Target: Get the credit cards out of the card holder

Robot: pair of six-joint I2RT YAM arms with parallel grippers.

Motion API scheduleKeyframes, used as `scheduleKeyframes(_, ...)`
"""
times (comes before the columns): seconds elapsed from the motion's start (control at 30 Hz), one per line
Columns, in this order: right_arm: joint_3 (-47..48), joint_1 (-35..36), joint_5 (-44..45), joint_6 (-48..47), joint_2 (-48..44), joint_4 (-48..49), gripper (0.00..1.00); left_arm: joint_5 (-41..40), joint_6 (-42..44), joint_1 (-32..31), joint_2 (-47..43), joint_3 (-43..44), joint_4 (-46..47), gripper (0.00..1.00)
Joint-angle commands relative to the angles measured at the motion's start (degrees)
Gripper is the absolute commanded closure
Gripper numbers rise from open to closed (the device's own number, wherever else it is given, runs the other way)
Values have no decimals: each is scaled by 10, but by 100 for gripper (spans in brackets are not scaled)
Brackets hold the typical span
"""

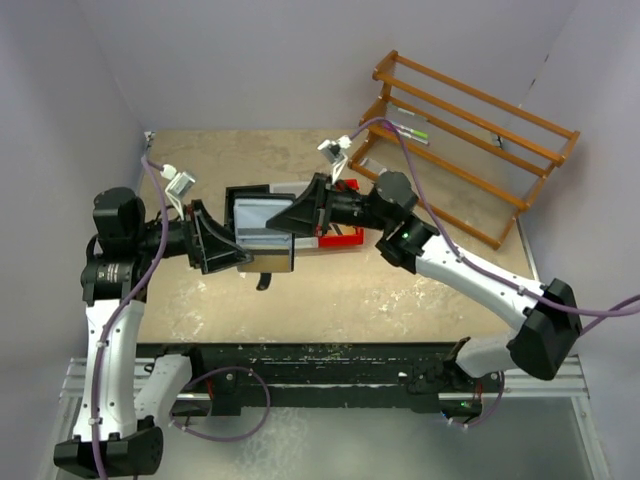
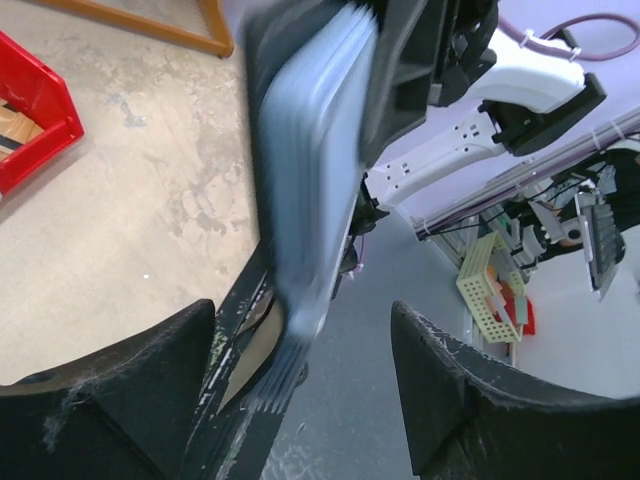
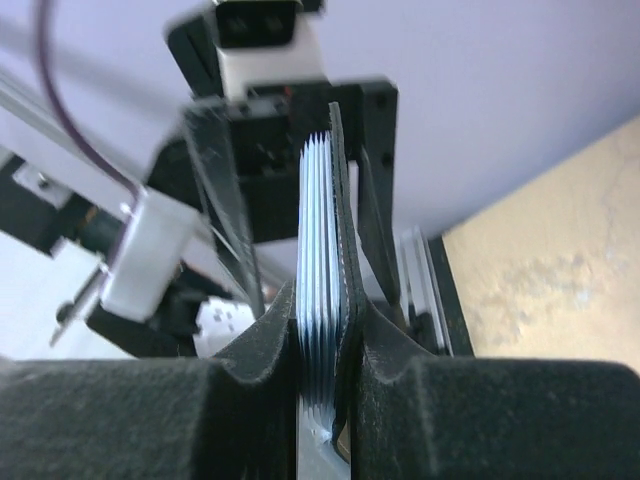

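Grey-blue and thin, the credit cards point(image 3: 318, 250) stood on edge as one tight stack, their rounded corners lined up. We counted some six or seven edges, too closely packed for a sure tally. One thin, matte black leaf of the card holder point(image 3: 339, 200) lay flat against the stack's side. We held both in the air above the middle of the sandy, mottled table point(image 1: 340, 295).

Our right gripper point(image 3: 325, 328), at 3 o'clock of the stack in the top view, was pinching the cards and that black leaf together between its two dark fingers. Our left gripper point(image 2: 302, 335), at 9 o'clock, had its two fingers spread wide, one on each side of the stack, with a gap to each. The left wrist view was blurred, so we could not read the cards' faces.

One red plastic tray point(image 1: 345, 237) sat on the table at 3 o'clock of the stack. One slatted wooden rack point(image 1: 470, 120) stood at 2 o'clock.
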Motion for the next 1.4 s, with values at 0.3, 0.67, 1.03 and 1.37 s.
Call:
scheduleKeyframes(0.3,-73,12,146,138,-29,280,99,21,-230,1,-39,-51,229,56)
scheduleKeyframes(0.67,65,-38,-144,-31,34,-23,48,17,-26,2,9,4,13,84)
scheduleKeyframes(1.03,127,-40,-163,-102,48,-141,100,8,127,1,57,79,-128,75)
scheduleKeyframes(1.37,-74,-20,80,113,-39,252,100,8,-234,1,-22,-91,256,32)
